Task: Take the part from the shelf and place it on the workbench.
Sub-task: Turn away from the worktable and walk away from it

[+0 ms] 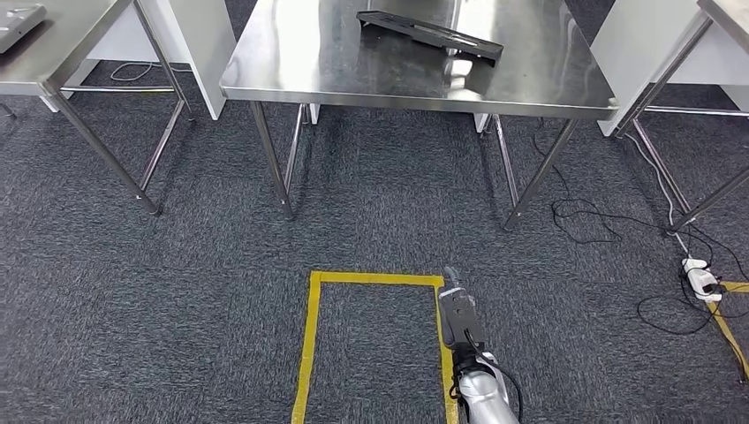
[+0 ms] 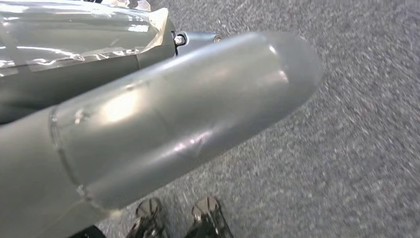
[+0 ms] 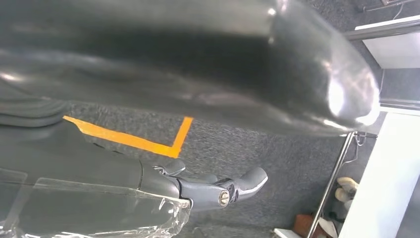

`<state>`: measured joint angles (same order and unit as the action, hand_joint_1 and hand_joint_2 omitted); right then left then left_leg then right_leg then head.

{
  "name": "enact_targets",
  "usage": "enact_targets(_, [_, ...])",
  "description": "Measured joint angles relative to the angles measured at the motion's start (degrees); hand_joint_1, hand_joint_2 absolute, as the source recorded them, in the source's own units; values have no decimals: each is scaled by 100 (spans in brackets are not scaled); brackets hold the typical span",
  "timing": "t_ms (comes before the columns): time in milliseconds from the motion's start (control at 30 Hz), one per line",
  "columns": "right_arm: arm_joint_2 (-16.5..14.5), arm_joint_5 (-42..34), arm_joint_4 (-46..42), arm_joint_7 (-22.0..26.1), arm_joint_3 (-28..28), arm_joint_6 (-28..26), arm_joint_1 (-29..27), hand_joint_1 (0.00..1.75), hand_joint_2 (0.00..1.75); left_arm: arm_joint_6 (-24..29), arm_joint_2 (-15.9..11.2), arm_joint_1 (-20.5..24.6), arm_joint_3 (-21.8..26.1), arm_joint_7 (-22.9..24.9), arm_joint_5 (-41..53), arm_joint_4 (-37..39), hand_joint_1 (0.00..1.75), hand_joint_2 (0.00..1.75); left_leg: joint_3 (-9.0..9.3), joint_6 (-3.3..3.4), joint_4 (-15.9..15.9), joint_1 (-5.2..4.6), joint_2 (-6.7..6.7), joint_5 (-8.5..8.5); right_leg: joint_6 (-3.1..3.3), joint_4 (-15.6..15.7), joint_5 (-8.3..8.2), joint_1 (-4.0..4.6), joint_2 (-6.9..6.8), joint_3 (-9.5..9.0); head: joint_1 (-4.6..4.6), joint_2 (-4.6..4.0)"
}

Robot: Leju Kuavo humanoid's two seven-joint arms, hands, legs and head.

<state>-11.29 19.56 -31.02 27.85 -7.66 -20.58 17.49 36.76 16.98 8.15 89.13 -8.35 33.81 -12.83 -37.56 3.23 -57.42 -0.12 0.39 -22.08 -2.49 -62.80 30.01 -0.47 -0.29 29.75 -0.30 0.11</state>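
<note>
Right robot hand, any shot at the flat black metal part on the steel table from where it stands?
Probably not yet. The right robot hand hangs low over the carpet by the yellow floor tape; the flat black metal part lies far back on the steel table. Open floor lies between.

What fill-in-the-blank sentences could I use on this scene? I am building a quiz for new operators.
1. The dark flat part lies on the steel ____.
2. The tape marking a rectangle on the carpet is ____.
3. The right hand hangs over the carpet and holds ____.
4. A white power strip lies on the ____, near the black cables.

Missing words: workbench; yellow; nothing; carpet
</note>
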Motion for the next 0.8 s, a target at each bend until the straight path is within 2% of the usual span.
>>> enact_targets(33, [2, 0, 1, 4, 9, 1, 24, 0, 0, 0, 1, 0, 0, 0, 2, 8, 0, 0, -39, -27, 10, -3, 3, 70, 55, 407, 45, 29, 0, -276, -14, 0])
enact_targets(67, [4, -1, 2, 9, 15, 1, 46, 0, 0, -3, 2, 0, 0, 0, 3, 15, 0, 0, -59, -61, 21, 5, 8, 135, 112, 685, 103, 53, 3, -430, -18, 0])
enact_targets(100, [8, -3, 5, 11, 23, 1, 60, 0, 0, -9, 2, -2, 0, -1, 3, 21, 0, 0, -69, -103, 44, 18, 14, 199, 158, 809, 124, 74, 4, -464, -20, 0])
enact_targets(167, [17, -14, 14, 11, 49, 1, 74, 0, 0, -49, -6, -12, 0, -4, 1, 27, 0, 0, -101, -188, 82, 45, 9, 273, 231, 851, -19, 69, 2, -347, -2, 0])
enact_targets(200, [19, -21, 19, 8, 67, 1, 80, 0, 0, -76, -14, -17, 0, -10, 0, 30, 0, 0, -148, -223, 24, 53, -4, 157, 279, 872, -113, 54, -3, -287, -1, 0])
enact_targets(233, [18, -27, 23, 3, 85, 1, 82, 0, 0, -105, -24, -23, 0, -14, -3, 31, 0, 0, -211, -257, -133, 58, -20, -79, 312, 897, -215, 34, -8, -217, -8, 0])
enact_targets(300, [22, -34, 32, -4, 115, 1, 78, 0, 0, -138, -51, -26, -1, -21, -7, 32, 0, 0, -350, -317, -771, 82, -38, -756, 348, 893, -390, 21, -13, -53, -30, 0])
enact_targets(333, [25, -35, 39, -7, 126, 1, 72, 0, 0, -146, -64, -26, -1, -21, -9, 33, 0, 0, -392, -347, -1144, 90, -40, -967, 342, 880, -470, 22, -18, 44, -38, 0])
enact_targets(367, [28, -34, 46, -8, 135, 1, 68, 0, 0, -148, -77, -26, -1, -22, -8, 33, 0, 0, -388, -370, -1438, 99, -40, -1024, 333, 859, -548, 21, -23, 154, -38, 0])
enact_targets(400, [30, -34, 53, -10, 143, 1, 65, 0, 0, -148, -89, -26, -1, -22, -8, 33, 0, 0, -312, -386, -1579, 109, -39, -942, 316, 829, -617, 18, -26, 271, -42, 0])
enact_targets(433, [30, -34, 58, -11, 149, 1, 63, 0, 0, -149, -100, -25, 0, -22, -8, 33, 0, 0, -136, -395, -1519, 122, -38, -790, 293, 791, -677, 11, -28, 388, -43, 0])
enact_targets(467, [31, -33, 61, -13, 155, 1, 63, 0, 0, -149, -109, -22, 0, -22, -8, 33, 0, 0, 155, -400, -1250, 136, -37, -681, 265, 739, -729, 4, -26, 494, -45, 0])
enact_targets(500, [31, -33, 62, -14, 160, 1, 65, 0, 0, -151, -114, -16, 0, -22, -8, 35, 0, 0, 515, -402, -836, 144, -41, -689, 234, 676, -769, 8, -23, 589, -48, 0])
enact_targets(533, [32, -33, 62, -14, 167, 1, 69, 0, 0, -154, -117, -11, -1, -22, -8, 37, 0, 0, 828, -381, -440, 141, -55, -768, 198, 617, -806, 13, -22, 659, -46, 0])
enact_targets(567, [34, -33, 62, -13, 174, 1, 73, 0, 0, -158, -117, -7, -1, -25, -8, 40, 0, 0, 1034, -352, -138, 130, -65, -876, 159, 576, -845, 21, -23, 699, -39, 0])
enact_targets(600, [34, -33, 62, -13, 181, 1, 75, 0, 0, -161, -119, -7, -2, -27, -8, 44, 0, 0, 1116, -307, 21, 106, -76, -948, 118, 563, -889, 28, -26, 718, -33, 0])
enact_targets(667, [38, -34, 68, -13, 193, -1, 70, 0, 0, -164, -119, -11, -2, -35, -10, 50, 0, 0, 1029, -184, 59, 81, -57, -877, 37, 581, -976, 7, -28, 742, -23, 0])
enact_targets(700, [43, -34, 72, -21, 197, -10, 65, 0, 0, -169, -119, -11, -2, -41, -11, 52, 0, 0, 966, -122, 66, 80, -42, -801, 25, 537, -920, -3, -22, 788, -22, 0])
enact_targets(733, [50, -32, 78, -38, 202, -31, 59, 0, 0, -182, -119, -10, -2, -51, -13, 54, 0, 0, 888, -66, 78, 89, -27, -715, 39, 397, -755, -14, -13, 873, -6, 0])
enact_targets(800, [73, -14, 95, -119, 224, -124, 53, 0, 0, -247, -121, -12, -2, -83, -22, 55, 0, 0, 697, -10, 78, 94, -15, -549, 108, -201, -194, -25, 0, 1063, 28, 0])
